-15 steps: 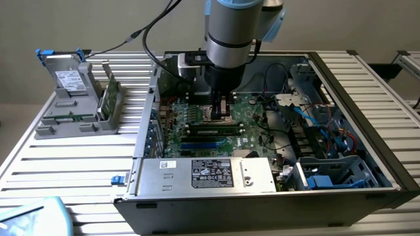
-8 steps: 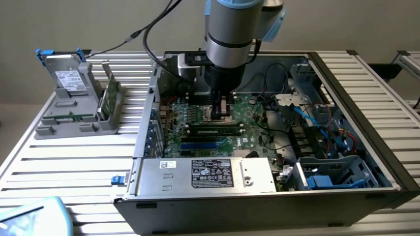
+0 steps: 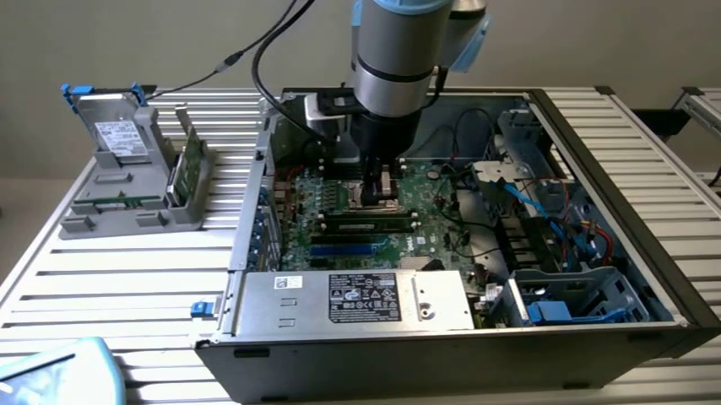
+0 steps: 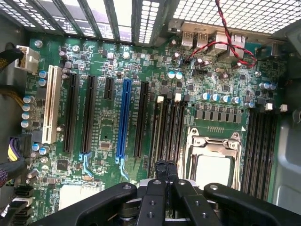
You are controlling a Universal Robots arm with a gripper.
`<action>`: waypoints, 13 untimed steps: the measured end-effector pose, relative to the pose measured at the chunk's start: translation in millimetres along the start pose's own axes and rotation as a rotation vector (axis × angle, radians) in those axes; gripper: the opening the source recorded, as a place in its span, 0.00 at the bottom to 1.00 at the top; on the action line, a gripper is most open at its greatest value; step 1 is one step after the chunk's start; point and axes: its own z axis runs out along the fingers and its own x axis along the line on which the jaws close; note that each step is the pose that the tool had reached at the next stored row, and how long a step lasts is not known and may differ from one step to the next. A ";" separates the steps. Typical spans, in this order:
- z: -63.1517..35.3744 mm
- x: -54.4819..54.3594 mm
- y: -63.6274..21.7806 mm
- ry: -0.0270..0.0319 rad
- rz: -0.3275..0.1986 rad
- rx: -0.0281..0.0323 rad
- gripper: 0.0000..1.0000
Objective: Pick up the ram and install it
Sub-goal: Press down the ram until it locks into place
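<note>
One arm reaches down into an open case [image 3: 451, 359] on the slatted table [image 3: 113, 270]. Its hand [image 3: 381, 187] hangs just above the motherboard [image 3: 434, 198], at centre frame in the exterior view. The hand [image 4: 165, 172] is pinched shut with the fingertips together, and nothing can be seen between them. The ram [image 3: 366, 226] lies along a slot just below the hand in the exterior view, apparently standing in it. Whether it is fully seated cannot be told. In the wrist view the fingertips sit over the bank of slots [image 4: 169, 127] beside the processor socket [image 4: 211, 157]. Judged by its form, the ram is light, thin and stiff, yet fragile. It is best held by its bare long edge or short ends, clear of chips and contacts. Any pressure should be spread evenly along its length.
</note>
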 end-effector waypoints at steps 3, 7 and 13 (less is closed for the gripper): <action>0.0 0.0 0.0 -0.0001 0.000 -0.0001 0.11; 0.5 0.0 -0.1 -0.0029 0.045 0.0049 0.11; 1.6 0.1 -0.1 -0.0075 0.144 0.0154 0.11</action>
